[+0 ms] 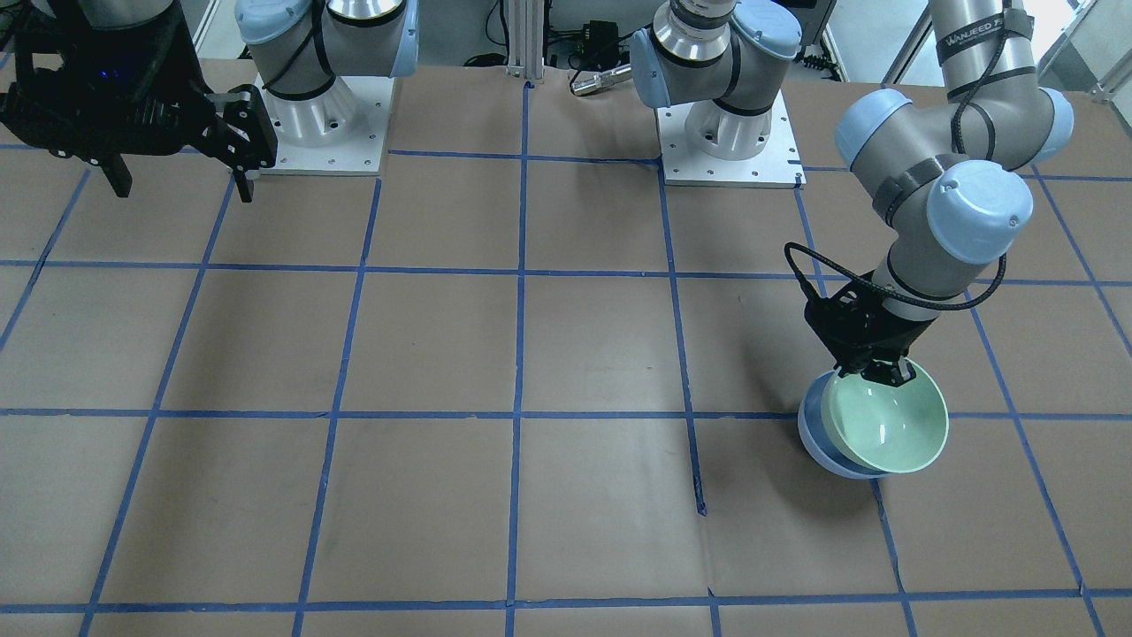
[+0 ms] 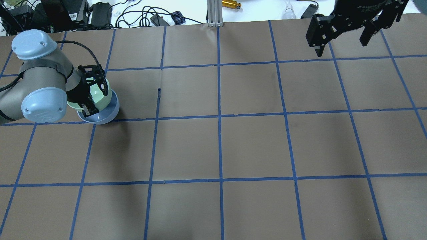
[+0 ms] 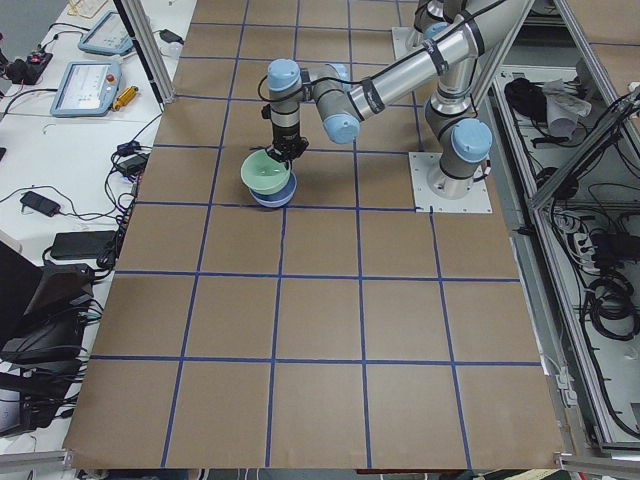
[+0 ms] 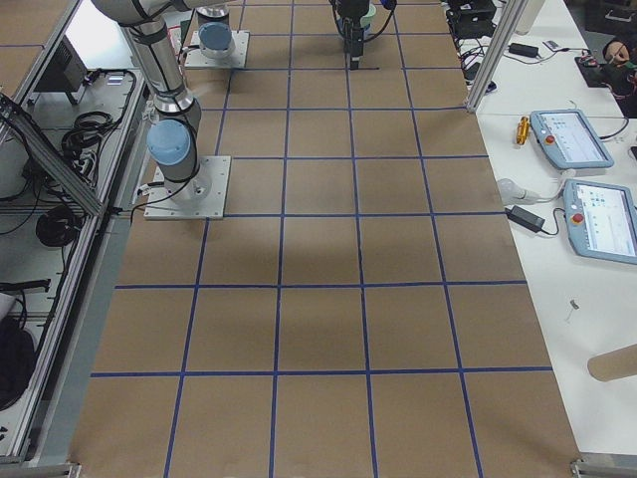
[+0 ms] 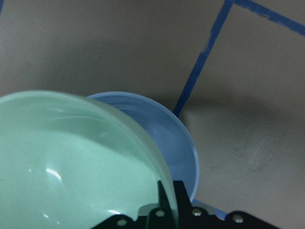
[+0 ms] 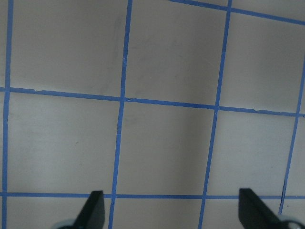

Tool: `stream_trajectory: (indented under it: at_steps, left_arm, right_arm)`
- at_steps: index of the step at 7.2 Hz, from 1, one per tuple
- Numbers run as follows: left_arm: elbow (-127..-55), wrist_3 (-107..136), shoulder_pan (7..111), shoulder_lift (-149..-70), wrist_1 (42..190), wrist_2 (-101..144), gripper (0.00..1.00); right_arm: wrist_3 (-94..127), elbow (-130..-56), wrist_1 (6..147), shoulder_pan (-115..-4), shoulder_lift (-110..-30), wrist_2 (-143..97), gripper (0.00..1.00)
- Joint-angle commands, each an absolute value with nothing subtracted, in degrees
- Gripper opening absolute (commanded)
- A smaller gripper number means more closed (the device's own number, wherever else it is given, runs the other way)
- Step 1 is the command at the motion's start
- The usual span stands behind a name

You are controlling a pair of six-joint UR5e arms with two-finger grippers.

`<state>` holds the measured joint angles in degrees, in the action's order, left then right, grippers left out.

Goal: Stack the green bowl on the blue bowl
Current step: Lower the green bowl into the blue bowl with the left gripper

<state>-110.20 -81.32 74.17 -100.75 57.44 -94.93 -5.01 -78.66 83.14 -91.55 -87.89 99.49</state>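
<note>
**Green bowl [image 1: 884, 425] at blue bowl [image 1: 815, 435], left gripper [image 1: 884, 372] clamped on the green rim**

Front view: the green bowl is tilted, mouth toward the camera. It overlaps the blue bowl, which shows as a crescent beside and under it on the table [image 1: 566, 354]. The left jaws pinch the green rim on the robot's side. The right gripper [image 1: 181, 177] hangs well apart, near its base, fingers spread.

Overhead: the bowl pair is at the table's left, blue poking out below green (whether the two touch can't be told).

Left side view: green is on top of blue, offset.

Right side view: the bowls are too far and small to judge.

Left wrist: a finger [image 5: 181, 195] is at the green rim. The blue bowl's inside shows behind it, by a tape line [image 5: 200, 62].

Right wrist: both fingertips are wide apart over the taped table.
</note>
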Motion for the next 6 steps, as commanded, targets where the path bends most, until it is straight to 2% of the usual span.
stream_trajectory:
  at_steps: [1,2,3,5,6]
  left_arm:
    - [-110.5,-80.2,74.2,-100.5,57.5,-95.1,0.45]
    - [-110.5,-77.8,74.2,-100.3,57.5,-95.1,0.95]
    - [-110.4,-77.4,74.4,-99.8,57.7,-95.2,1.0]
    - [-109.3,-68.0,75.1,-97.7,59.5,-97.0,1.0]
    - [-106.9,-58.7,75.4,-96.3,65.5,-97.3,1.0]
  right_arm:
    - [-5.0,-78.7,83.1,-91.6,-87.9,99.5,1.0]
    - [-5.0,-78.7,83.1,-91.6,-87.9,99.5,1.0]
    - [-5.0,-78.7,83.1,-91.5,-87.9,99.5,1.0]
    - [-5.0,-78.7,83.1,-91.5,-87.9,99.5,1.0]
    - [-5.0,-78.7,83.1,-91.6,-87.9,99.5,1.0]
